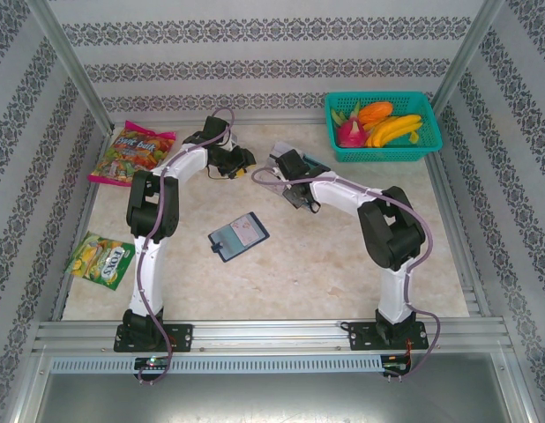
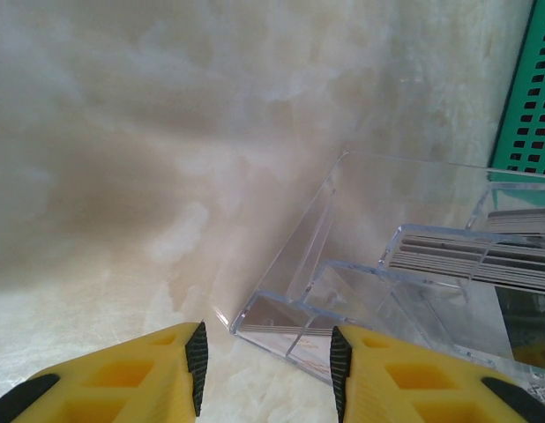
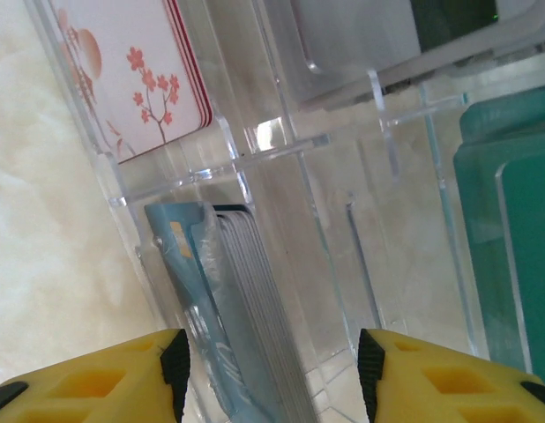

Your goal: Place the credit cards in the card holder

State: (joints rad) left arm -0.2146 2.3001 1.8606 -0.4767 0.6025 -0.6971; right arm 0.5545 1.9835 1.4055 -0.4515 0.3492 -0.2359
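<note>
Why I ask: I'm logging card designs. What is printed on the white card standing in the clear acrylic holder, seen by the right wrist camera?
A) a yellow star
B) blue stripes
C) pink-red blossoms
C: the white card standing in the clear acrylic card holder bears pink-red blossoms on thin twigs.

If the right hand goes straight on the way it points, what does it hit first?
Most likely the stack of thin grey and pale blue plastic cards standing in the clear acrylic organiser, just ahead of the open right hand. Depth is unclear; an acrylic wall might come first.
</note>
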